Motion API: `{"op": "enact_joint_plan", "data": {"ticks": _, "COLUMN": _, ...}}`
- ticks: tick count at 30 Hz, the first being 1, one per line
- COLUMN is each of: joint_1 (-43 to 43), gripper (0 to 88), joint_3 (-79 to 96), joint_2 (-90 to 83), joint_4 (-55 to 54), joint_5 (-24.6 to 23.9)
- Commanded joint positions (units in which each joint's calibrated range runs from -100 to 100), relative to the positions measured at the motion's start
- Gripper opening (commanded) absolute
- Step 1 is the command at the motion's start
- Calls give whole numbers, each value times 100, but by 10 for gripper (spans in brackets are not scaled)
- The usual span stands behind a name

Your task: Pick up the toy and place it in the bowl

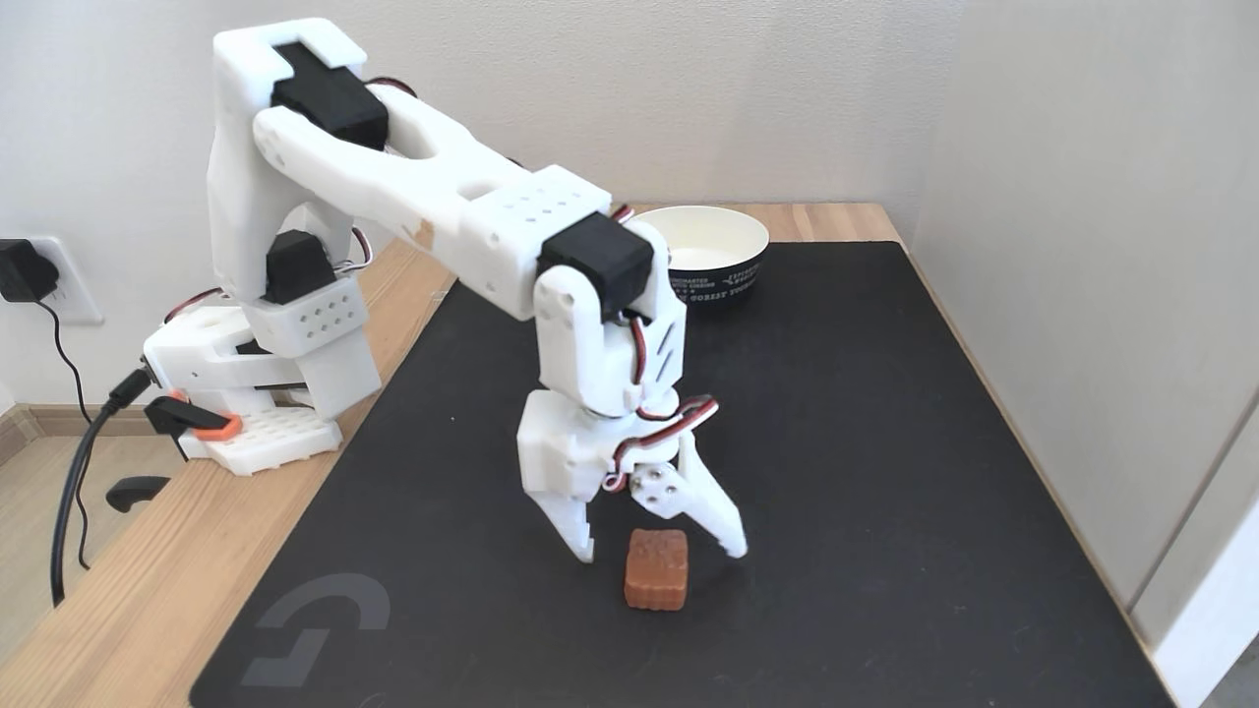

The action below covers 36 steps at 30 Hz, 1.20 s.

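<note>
My two white fingers [588, 536] are spread wide, pointing down at a black mat [885, 442]. My gripper [664, 556] hangs just behind the one reddish-brown toy [656, 569]. One navy bowl [723, 258] sits well beyond the toy, at the mat's far edge.

Matt white printed plastic claw [664, 551], faintly ridged, with black plastic motor housings above. Just below its tips, a small reddish-brown scalloped block [656, 568], grainy on top, dull. Beneath, a smooth matt black mat [885, 472] over a pale, visibly grained wooden desk [118, 610]. Far behind, a round navy paper bowl [723, 258], cream inside, slightly satin.
</note>
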Motion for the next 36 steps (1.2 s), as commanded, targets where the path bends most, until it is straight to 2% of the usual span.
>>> {"op": "enact_joint_plan", "data": {"ticks": 1, "joint_1": 173, "gripper": 156, "joint_3": -290, "joint_2": -50, "joint_4": 196, "joint_5": 22}}
{"op": "enact_joint_plan", "data": {"ticks": 4, "joint_1": 231, "gripper": 90, "joint_3": -407, "joint_2": -50, "joint_4": 230, "joint_5": 22}}
{"op": "enact_joint_plan", "data": {"ticks": 14, "joint_1": 206, "gripper": 84, "joint_3": -380, "joint_2": -50, "joint_4": 230, "joint_5": -9}}
{"op": "enact_joint_plan", "data": {"ticks": 20, "joint_1": -429, "gripper": 83, "joint_3": -479, "joint_2": -934, "joint_4": -269, "joint_5": -139}}
{"op": "enact_joint_plan", "data": {"ticks": 27, "joint_1": -1575, "gripper": 82, "joint_3": -425, "joint_2": -2709, "joint_4": -701, "joint_5": -954}}
{"op": "enact_joint_plan", "data": {"ticks": 28, "joint_1": -1968, "gripper": 82, "joint_3": -226, "joint_2": -3010, "joint_4": -845, "joint_5": -1293}}
{"op": "enact_joint_plan", "data": {"ticks": 31, "joint_1": -2813, "gripper": 82, "joint_3": 323, "joint_2": -3526, "joint_4": -1218, "joint_5": -1825}}
{"op": "enact_joint_plan", "data": {"ticks": 33, "joint_1": -3758, "gripper": 82, "joint_3": 1071, "joint_2": -3952, "joint_4": -1988, "joint_5": -2310}}
{"op": "enact_joint_plan", "data": {"ticks": 36, "joint_1": -4729, "gripper": 82, "joint_3": 2072, "joint_2": -4143, "joint_4": -3199, "joint_5": -2895}}
